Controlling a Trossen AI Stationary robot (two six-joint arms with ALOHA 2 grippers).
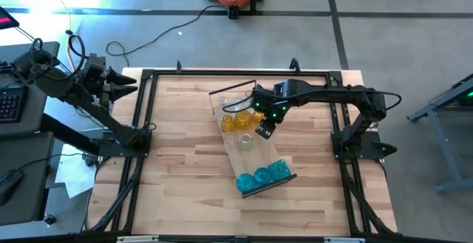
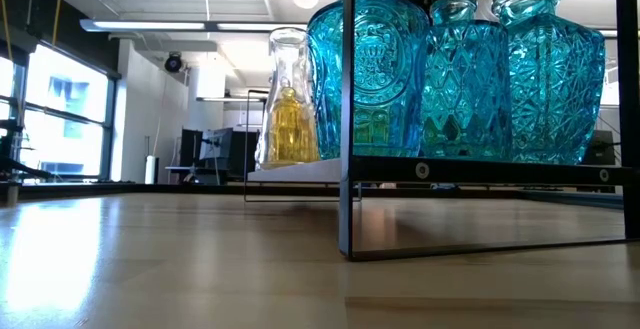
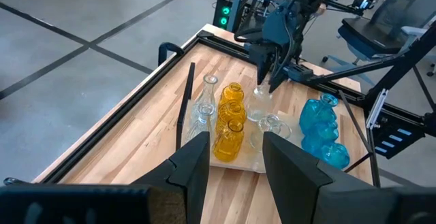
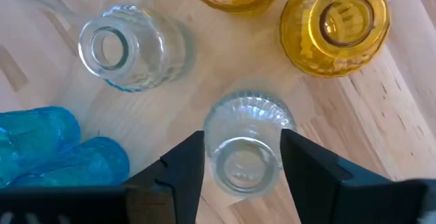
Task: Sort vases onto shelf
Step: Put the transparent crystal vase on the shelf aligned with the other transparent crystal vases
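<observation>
While it straddles a clear vase point(image 4: 243, 152) on the shelf point(image 1: 230, 148), right claw point(image 4: 242, 157) open, ungripping.

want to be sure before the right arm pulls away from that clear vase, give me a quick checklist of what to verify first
1. Right gripper open: ok, its fingers stand either side of the clear vase.
2. Clear vase upright on the shelf: ok, its mouth faces straight up at the wrist camera.
3. Room from the neighbours: ok, the amber vase and the other clear vase stand apart from it.
4. Blue vases undisturbed: ok, grouped at the shelf's near end.
5. Left gripper out of the way: ok, off the table's left edge, holding nothing.
6. Vase base flat on the plank: cannot tell, base hidden.
</observation>
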